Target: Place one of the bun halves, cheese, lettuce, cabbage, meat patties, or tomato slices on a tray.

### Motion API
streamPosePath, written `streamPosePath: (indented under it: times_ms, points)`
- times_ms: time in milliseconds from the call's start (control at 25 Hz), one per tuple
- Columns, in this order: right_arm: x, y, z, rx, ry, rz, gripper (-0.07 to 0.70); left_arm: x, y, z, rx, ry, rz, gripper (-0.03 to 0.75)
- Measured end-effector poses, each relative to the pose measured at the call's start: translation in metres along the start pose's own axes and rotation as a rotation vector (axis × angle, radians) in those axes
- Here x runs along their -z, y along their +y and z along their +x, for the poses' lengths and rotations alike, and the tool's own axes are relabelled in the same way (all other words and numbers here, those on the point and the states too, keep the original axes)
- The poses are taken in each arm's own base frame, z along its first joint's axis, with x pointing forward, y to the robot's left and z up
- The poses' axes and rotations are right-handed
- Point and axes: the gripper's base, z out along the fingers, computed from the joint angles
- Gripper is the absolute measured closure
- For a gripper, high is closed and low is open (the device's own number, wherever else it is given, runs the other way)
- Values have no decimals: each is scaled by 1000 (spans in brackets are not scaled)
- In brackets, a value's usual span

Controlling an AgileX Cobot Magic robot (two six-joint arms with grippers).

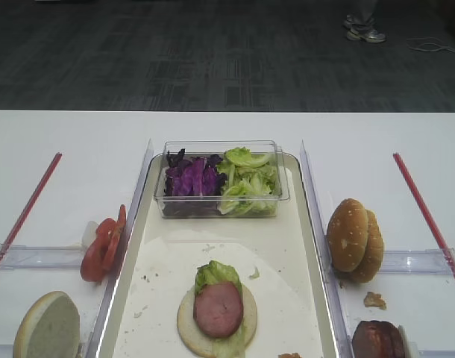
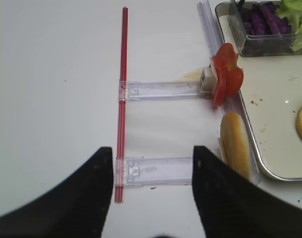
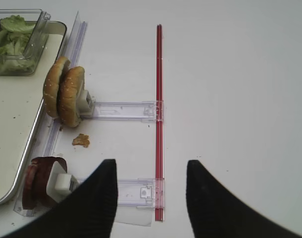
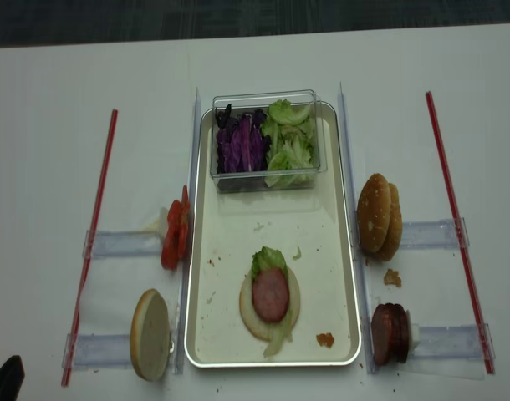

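With a bun base, lettuce and patty already stacked on the tray (image 1: 302, 224), we judge a tomato slice comes next: the tomato slices (image 2: 226, 74) stand on edge ahead and right of our left gripper (image 2: 153, 163), its jaws apart and empty, the right gripper (image 3: 151, 173) likewise open.

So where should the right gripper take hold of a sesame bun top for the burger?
Probably from above: the bun halves stand on edge in their holder, rims up. The open right gripper could straddle the outer dome's top rim, one finger on each face.
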Motion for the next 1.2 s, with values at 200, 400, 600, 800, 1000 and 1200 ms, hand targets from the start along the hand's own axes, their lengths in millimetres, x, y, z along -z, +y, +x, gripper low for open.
streamPosePath:
  times_ms: [200,400,600,800,1000,1200]
  points:
    - [0,0,0,0,0,0,280,0,0,0,0,0,0,367]
    - [0,0,0,0,0,0,280,0,0,0,0,0,0,367]
    - [0,0,0,0,0,0,280,0,0,0,0,0,0,367]
    - [0,0,0,0,0,0,280,0,0,0,0,0,0,367]
    - [0,0,0,0,0,0,280,0,0,0,0,0,0,367]
    - [0,0,0,0,0,0,280,0,0,0,0,0,0,367]
